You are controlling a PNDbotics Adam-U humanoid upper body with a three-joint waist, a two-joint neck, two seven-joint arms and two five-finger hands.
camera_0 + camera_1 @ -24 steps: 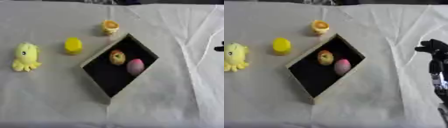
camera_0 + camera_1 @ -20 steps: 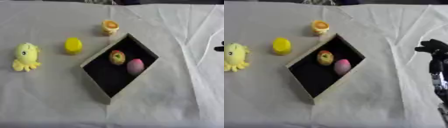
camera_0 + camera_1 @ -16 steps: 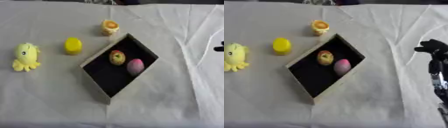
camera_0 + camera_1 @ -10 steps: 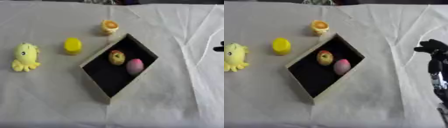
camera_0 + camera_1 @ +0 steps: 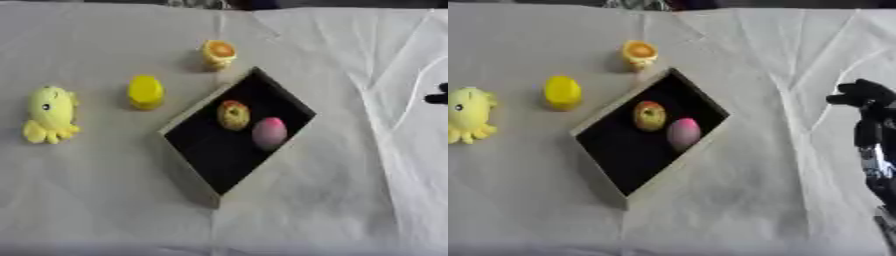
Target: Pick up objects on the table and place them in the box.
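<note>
Fingers of the right hand are open, holding nothing; two round fruits lie in the black box, while yellow octopus plush, yellow cylinder and orange-topped cup remain on the cloth-covered surface.

Table under a creased white cloth, dark strip along the far edge.

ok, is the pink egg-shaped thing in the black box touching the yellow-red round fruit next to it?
Cannot tell. In the right eye view the pink egg-shaped thing and the yellow-red round fruit sit edge to edge inside the black box, with neither a gap nor contact plainly visible.
</note>
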